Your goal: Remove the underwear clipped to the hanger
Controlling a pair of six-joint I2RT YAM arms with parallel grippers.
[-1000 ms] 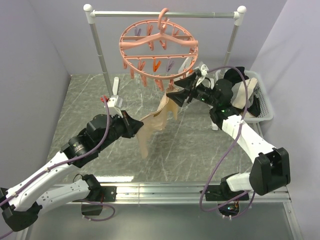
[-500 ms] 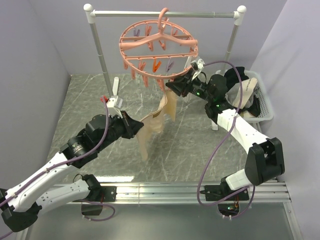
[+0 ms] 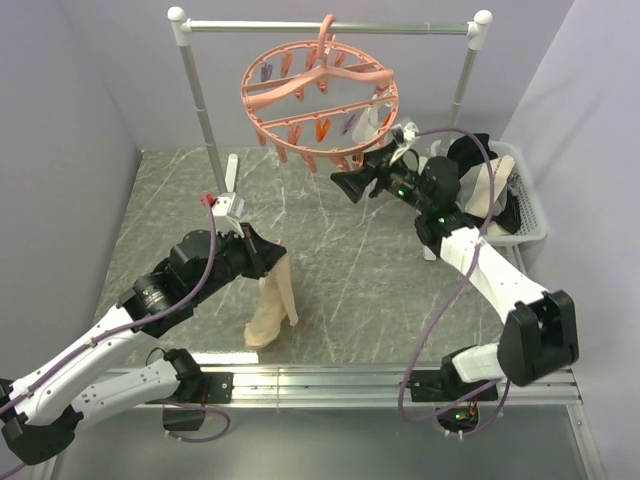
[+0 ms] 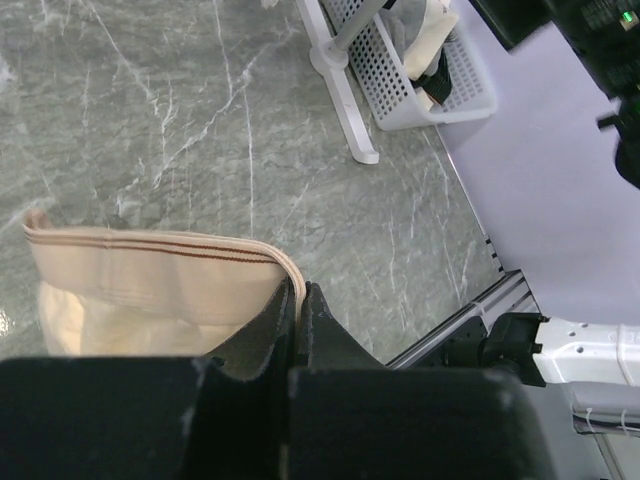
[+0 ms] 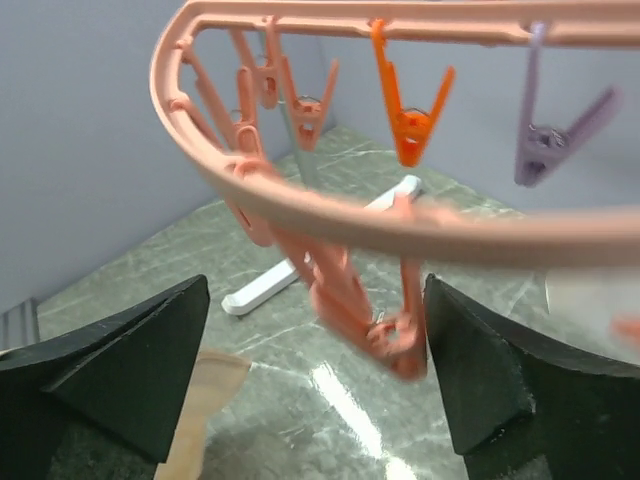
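At the left of the table, the left gripper (image 3: 272, 262) is pressed together on the banded edge of a cream-beige piece of underwear (image 3: 270, 305), which hangs clear of the hanger (image 3: 320, 100) with its lower end in the air above the table (image 3: 350, 290). The pinch takes only a thin bite of the band, so a quick swing could likely pull the cloth free. A low carry would drag the trailing end across the stone. Toward the middle, the pink ring sits tilted on its single hook over the rail (image 3: 330, 28), and its clips (image 3: 322, 130) dangle low. Cloth carried rightward beneath them could catch. Just below the ring's front edge the right gripper (image 3: 345, 183) is spread wide, and its wrist view shows a pink clip between the fingers. Rising or shutting from there could hook the ring, tip it further or lift it off the rail. A pale scrap at the ring's right side is too blurred to identify. Farther right, a white basket (image 3: 530, 215) holds dark and cream garments, so any drop must clear its rim. The surface is grey veined stone, glossy enough to show glare and hard and flat. Plain lilac walls close in the back and both sides.
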